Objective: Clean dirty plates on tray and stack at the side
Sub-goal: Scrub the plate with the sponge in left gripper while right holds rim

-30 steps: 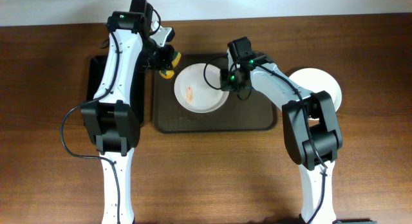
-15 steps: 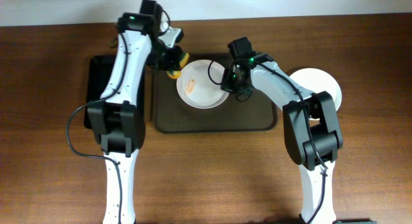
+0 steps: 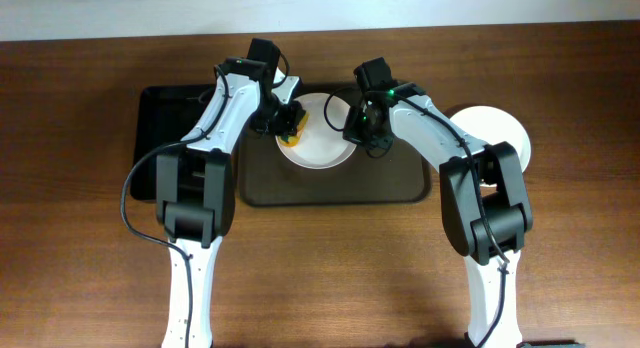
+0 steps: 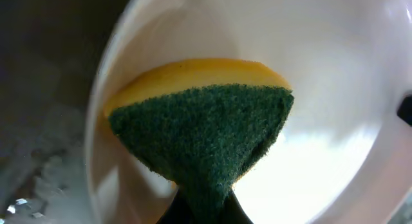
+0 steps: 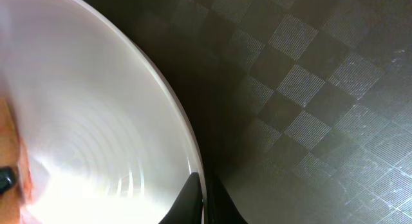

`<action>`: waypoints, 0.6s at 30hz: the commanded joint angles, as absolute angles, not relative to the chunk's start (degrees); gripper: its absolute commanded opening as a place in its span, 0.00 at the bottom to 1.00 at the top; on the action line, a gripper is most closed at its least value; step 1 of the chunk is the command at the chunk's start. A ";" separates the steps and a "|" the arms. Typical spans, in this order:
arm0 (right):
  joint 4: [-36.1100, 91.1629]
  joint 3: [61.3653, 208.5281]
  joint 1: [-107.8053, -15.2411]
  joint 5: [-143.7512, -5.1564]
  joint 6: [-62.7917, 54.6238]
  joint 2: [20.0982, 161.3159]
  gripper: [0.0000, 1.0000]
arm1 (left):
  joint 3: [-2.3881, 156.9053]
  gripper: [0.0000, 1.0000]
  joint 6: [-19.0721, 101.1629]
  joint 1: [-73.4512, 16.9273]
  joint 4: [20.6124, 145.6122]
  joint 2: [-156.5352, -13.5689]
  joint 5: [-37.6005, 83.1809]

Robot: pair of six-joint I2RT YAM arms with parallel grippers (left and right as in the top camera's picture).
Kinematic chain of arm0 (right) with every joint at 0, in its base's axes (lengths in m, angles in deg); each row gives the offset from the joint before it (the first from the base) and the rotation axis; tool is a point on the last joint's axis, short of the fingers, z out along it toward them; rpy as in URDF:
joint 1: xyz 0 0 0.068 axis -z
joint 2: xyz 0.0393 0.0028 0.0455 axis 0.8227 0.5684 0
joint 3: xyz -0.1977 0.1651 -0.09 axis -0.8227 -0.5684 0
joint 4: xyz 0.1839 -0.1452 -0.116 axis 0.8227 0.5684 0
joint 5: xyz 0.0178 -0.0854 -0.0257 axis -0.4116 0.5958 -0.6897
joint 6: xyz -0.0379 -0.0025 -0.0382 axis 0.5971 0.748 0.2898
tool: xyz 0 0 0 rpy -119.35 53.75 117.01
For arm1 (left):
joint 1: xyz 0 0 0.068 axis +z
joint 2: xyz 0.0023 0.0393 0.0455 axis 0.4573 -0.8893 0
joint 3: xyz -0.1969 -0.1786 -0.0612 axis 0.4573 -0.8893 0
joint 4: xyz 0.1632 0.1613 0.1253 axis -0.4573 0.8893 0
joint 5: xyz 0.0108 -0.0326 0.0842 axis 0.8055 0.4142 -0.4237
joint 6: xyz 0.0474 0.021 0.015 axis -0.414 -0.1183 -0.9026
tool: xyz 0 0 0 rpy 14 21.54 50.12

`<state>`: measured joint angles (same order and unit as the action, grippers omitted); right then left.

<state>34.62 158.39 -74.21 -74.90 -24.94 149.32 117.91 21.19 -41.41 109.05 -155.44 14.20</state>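
Overhead. Brown tray [image 3: 390, 183] mid-table [image 3: 80, 268]. One white plate [image 3: 322, 150] inside it, off centre toward 11 o'clock, close to the tray's far rim.

Left gripper [image 3: 288, 126] over the plate's 9 to 10 o'clock side. Fingers closed tight on a sponge [image 3: 291, 138], yellow foam with a dark green scouring face. Left wrist view: sponge [image 4: 206, 134] pinched at its lower end, fanning out above the fingers, green face toward the camera and the yellow layer behind it. White inside of the plate [image 4: 335, 89] fills the background. Sponge is down inside the plate; actual contact cannot be told.

Right gripper [image 3: 357, 128] at the plate's 2 to 3 o'clock rim. Right wrist view: fingertips [image 5: 187, 199] narrowed to a thin slot with the plate's edge clamped between them, gripper [image 5: 201, 201] at 6 o'clock in the frame. Plate [image 5: 84, 121] spreads toward 9 o'clock, the tray's checker-textured floor [image 5: 309, 89] toward 3 o'clock. Orange patch at the far left edge of that view: smear or sponge, cannot tell.

A side plate [image 3: 497, 123], also white, sits on the bare table at 3 o'clock from the tray, just beyond its right rim, partly under the right arm. One plate or a stack: cannot tell.

Black tray [image 3: 160, 138] at 9 o'clock, just beside the brown one; the left arm crosses over the seam between them.
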 commanded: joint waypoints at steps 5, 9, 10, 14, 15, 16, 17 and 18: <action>34.38 157.10 -74.50 -73.52 -25.63 150.76 0.04 | 114.52 0.01 21.78 -43.27 109.68 -156.99 20.69; 34.40 157.10 -74.47 -73.48 -25.61 150.76 0.04 | 114.52 0.01 21.82 -43.18 105.05 -156.99 20.45; 34.40 157.10 -74.47 -73.46 -25.61 150.76 0.04 | 114.52 0.01 22.41 -43.00 103.38 -156.99 19.34; 34.40 157.10 -74.47 -73.28 -25.59 150.76 0.04 | 114.52 0.01 25.23 -42.55 99.56 -156.99 5.11; 34.40 157.10 -74.47 -73.26 -25.59 150.76 0.04 | 114.52 0.01 25.23 -42.55 99.95 -156.99 3.23; 34.40 157.10 -74.47 -73.26 -25.59 150.76 0.04 | 114.52 0.01 25.21 -42.55 100.63 -156.99 1.15; 34.40 157.10 -74.47 -73.26 -25.59 150.76 0.04 | 114.52 0.01 25.21 -42.55 101.57 -156.99 -1.08; 34.40 157.10 -74.47 -73.26 -25.59 150.76 0.04 | 114.52 0.01 25.21 -42.55 102.88 -156.99 -3.66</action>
<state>34.42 158.39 -74.21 -74.95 -24.96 149.32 116.01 24.16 -43.09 99.91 -154.83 11.01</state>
